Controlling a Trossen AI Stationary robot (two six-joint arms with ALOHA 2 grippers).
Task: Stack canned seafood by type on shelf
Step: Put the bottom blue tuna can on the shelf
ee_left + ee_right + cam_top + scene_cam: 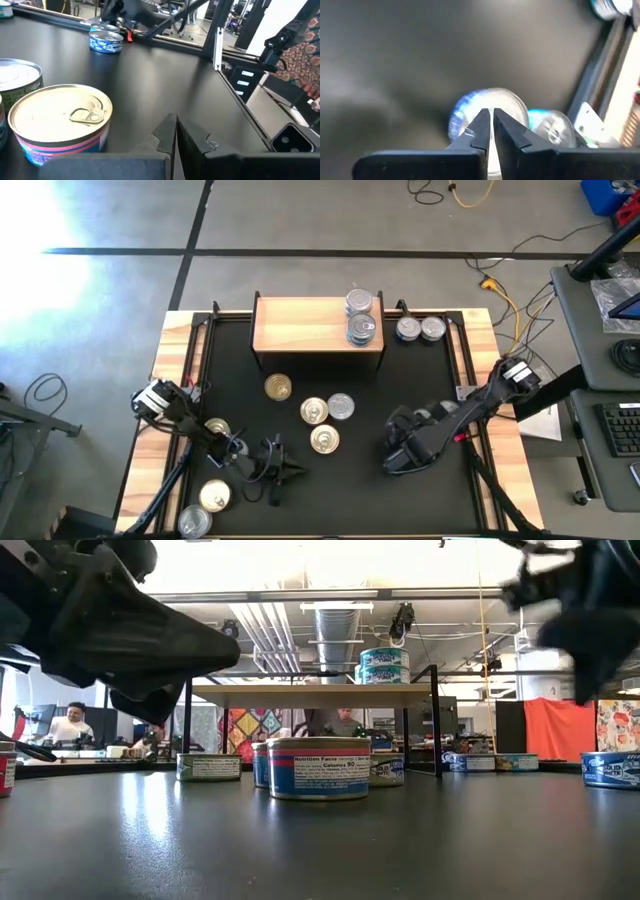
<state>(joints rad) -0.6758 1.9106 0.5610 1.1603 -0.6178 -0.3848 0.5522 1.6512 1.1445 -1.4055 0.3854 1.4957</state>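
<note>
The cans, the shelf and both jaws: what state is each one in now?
Light-wood shelf on dark legs: upright, carrying cans at its right end.
Silver-lidded round tins on the shelf: stacked, upright.
Two silver-lidded tins right of the shelf: upright, on the table.
Gold-lidded tins mid-table: upright, unstacked.
Left gripper: jaws shut, empty.
Right gripper: jaws shut, empty.

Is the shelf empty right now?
No, the shelf already carries cans stacked at its right end in the high view.
</note>
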